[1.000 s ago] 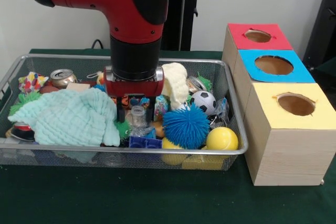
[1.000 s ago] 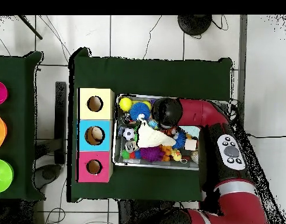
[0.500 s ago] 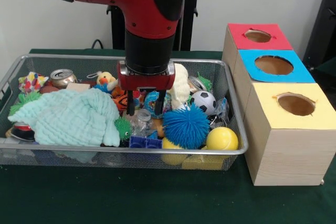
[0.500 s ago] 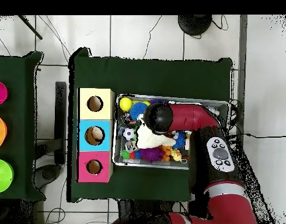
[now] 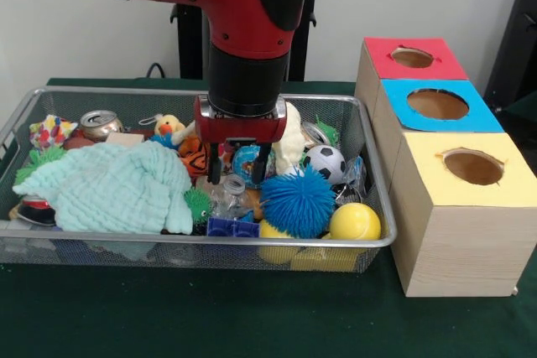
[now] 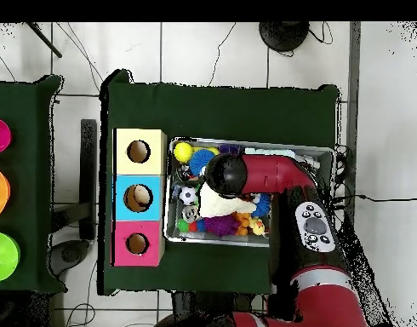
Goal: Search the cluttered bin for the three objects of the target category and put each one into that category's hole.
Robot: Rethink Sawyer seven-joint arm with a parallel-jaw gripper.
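The wire-mesh bin point(image 5: 126, 90) is full of toys. My gripper point(image 5: 239, 167) hangs open over its middle, its fingertips just above a see-through, wrinkled plastic bottle point(image 5: 226, 195) that lies between the mint cloth and the blue spiky ball. A second see-through item point(image 5: 356, 173) shows by the bin's right wall. The blue-surround hole point(image 5: 438, 104) is the middle of three in the wooden box to the right of the bin. In the overhead view the arm point(image 6: 246, 173) covers the gripper and much of the bin point(image 6: 246, 241). The blue hole point(image 6: 138, 197) shows there too.
A mint cloth point(image 5: 109, 186) covers the bin's left half. A blue spiky ball point(image 5: 295, 201), a yellow ball point(image 5: 354, 222), a soccer ball point(image 5: 324, 163), a cream cloth point(image 5: 289, 136) and a metal can point(image 5: 101, 123) lie around. The red hole point(image 5: 412, 57) and the yellow hole point(image 5: 472, 166) flank the blue one.
In the front view my gripper has shifted right, from beside the mint cloth to above the plastic bottle. Its fingers stay apart.
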